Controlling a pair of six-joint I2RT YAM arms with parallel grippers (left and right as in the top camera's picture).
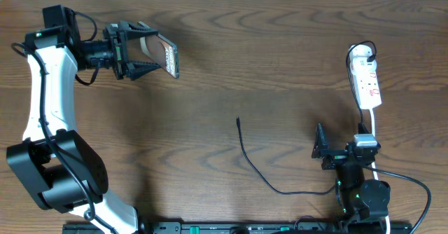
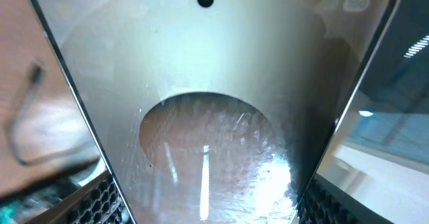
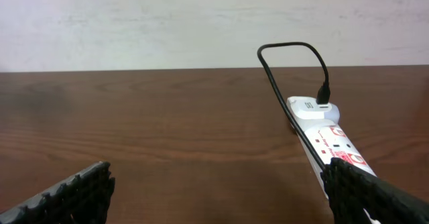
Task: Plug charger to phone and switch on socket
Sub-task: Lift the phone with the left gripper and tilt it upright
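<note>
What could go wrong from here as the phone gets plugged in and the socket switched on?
The phone is pinched only by its edges in the left hand; pushing a plug in might pivot or slip it. The charger tip lies loose and thin mid-table, apart from the open right hand, so a pick could miss. Its cable passes beside that arm's base and might snag, tugging the socket.

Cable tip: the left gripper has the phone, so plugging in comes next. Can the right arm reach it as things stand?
Probably yes. The right gripper is open, and only bare table lies between it and the cable tip.
</note>
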